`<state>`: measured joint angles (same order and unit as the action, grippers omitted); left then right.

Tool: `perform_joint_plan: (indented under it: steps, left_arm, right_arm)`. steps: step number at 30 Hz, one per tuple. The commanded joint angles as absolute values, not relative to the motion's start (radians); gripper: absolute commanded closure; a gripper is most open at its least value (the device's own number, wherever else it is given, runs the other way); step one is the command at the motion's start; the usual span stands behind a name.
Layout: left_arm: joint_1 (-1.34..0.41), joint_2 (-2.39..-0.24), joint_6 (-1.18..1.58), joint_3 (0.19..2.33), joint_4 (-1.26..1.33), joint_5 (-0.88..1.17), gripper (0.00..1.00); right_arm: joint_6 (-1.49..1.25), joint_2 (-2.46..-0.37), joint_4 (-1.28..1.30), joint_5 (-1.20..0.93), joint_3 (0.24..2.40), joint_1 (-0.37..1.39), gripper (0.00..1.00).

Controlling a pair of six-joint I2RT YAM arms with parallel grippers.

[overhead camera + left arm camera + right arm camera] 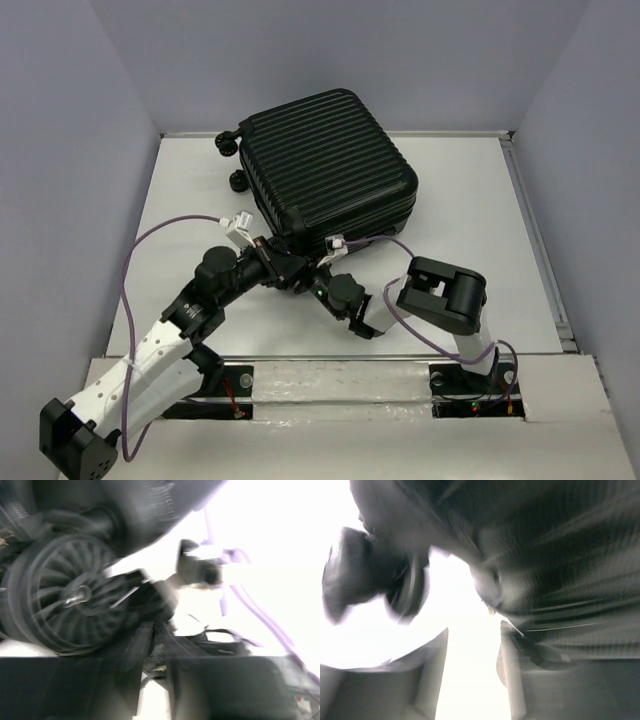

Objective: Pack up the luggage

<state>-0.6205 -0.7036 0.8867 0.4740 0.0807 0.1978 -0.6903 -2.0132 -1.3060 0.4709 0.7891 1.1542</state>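
Observation:
The luggage [330,170], a black ribbed hard-shell suitcase, lies closed and skewed on the white table [470,250], with two wheels [230,160] at its far left. Both grippers are at its near corner. My left gripper [283,266] is against that corner. The left wrist view is blurred and shows a spoked wheel [65,600] close above the fingers [100,690]; the gap between them is narrow, with something dark in it. My right gripper [322,272] is open just right of it. Its right finger [512,680] is by the ribbed shell [570,580], and bare table shows between the jaws.
Grey walls enclose the table at the back and on both sides. Purple cables [160,235] loop from each wrist. The right arm's elbow [445,295] sits at near right. A raised rail [535,240] runs along the table's right edge.

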Motion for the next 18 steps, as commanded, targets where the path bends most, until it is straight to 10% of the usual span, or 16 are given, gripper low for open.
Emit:
perform_joint_plan:
  steps: [1, 2, 7, 18]
  left_arm:
    - [-0.660, -0.608, 0.815, 0.583, 0.186, 0.186, 0.89]
    - [-0.661, -0.597, 0.790, 0.598, 0.110, 0.116, 0.79]
    - [-0.660, -0.526, 0.657, 0.714, -0.049, -0.081, 0.18]
    - [-0.661, -0.476, 0.486, 0.884, -0.199, -0.290, 0.01]
  right_arm:
    - [-0.735, -1.965, -1.548, 0.433, 0.700, 1.224, 0.30]
    - [-0.736, -1.941, -1.533, 0.434, 0.639, 1.224, 0.01]
    - [-0.721, -1.720, -1.114, 0.417, 0.557, 1.233, 0.00]
    - [-0.536, -1.189, -0.419, 0.367, 0.557, 1.262, 0.00]
